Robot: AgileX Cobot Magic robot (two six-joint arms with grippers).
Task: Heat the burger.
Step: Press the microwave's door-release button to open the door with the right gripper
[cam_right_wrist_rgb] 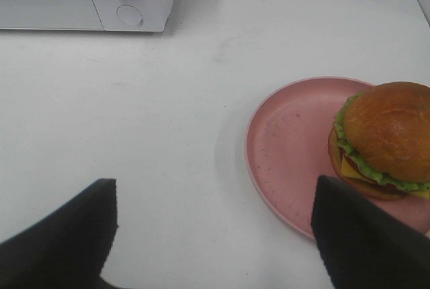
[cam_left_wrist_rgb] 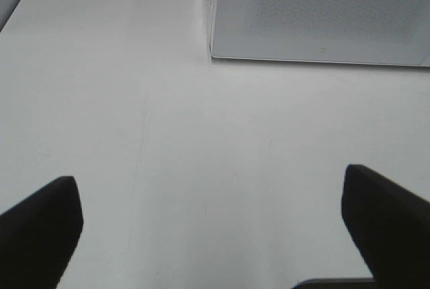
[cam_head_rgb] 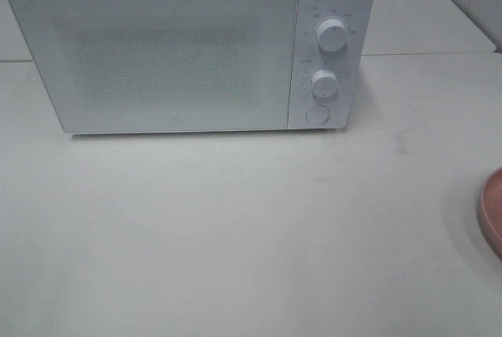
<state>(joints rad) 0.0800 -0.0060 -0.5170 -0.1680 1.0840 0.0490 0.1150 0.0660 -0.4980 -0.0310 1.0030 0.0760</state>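
The burger [cam_right_wrist_rgb: 381, 140], with a glossy brown bun, green lettuce and yellow cheese, sits on a round pink plate [cam_right_wrist_rgb: 289, 154] in the right wrist view. My right gripper [cam_right_wrist_rgb: 215, 235] hovers open over the table just short of the plate, one dark finger [cam_right_wrist_rgb: 363, 242] overlapping the plate's near rim. In the exterior high view only the plate's edge [cam_head_rgb: 492, 211] shows at the far right; the burger is out of frame there. My left gripper [cam_left_wrist_rgb: 211, 225] is open over bare table in front of the white microwave [cam_left_wrist_rgb: 322, 13]. The microwave [cam_head_rgb: 188, 47] has its door shut.
The microwave has two white knobs [cam_head_rgb: 332, 35] and a round button [cam_head_rgb: 317, 114] on its right panel. A seam in the white tabletop [cam_head_rgb: 439, 53] runs behind the microwave.
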